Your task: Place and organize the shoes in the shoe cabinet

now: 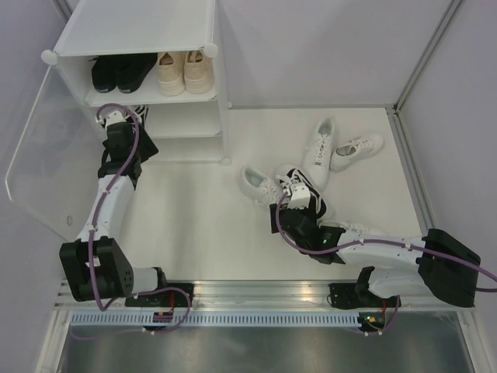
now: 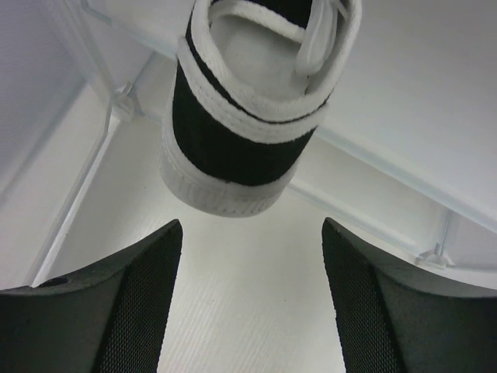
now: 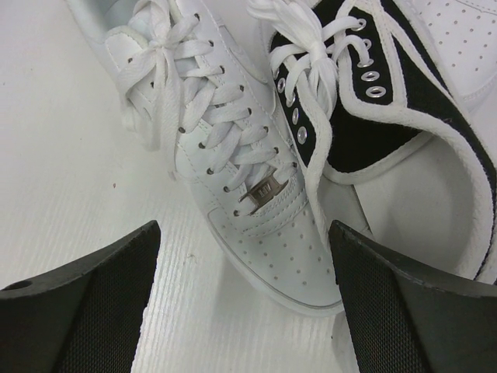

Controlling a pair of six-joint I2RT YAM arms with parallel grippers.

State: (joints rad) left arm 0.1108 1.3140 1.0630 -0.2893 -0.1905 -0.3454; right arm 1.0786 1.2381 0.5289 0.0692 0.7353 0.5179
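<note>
The shoe cabinet (image 1: 140,35) stands at the back left, with a black pair (image 1: 120,71) and a beige pair (image 1: 185,71) on its upper shelf. My left gripper (image 1: 128,120) (image 2: 252,249) reaches into the middle tier and is open. Just ahead of its fingers, apart from them, a black-and-white shoe (image 2: 241,132) (image 1: 140,111) stands heel toward me. My right gripper (image 1: 289,193) (image 3: 245,233) is open, hovering over the toe of a white shoe (image 3: 248,194) (image 1: 260,184). Beside that lies the second black-and-white shoe (image 3: 380,116) (image 1: 307,186).
Two more white shoes (image 1: 318,144) (image 1: 357,150) lie on the floor at the back right. The cabinet's frosted door (image 1: 31,163) hangs open to the left of my left arm. A white shoe (image 1: 353,229) is partly hidden under my right arm. Walls close in both sides.
</note>
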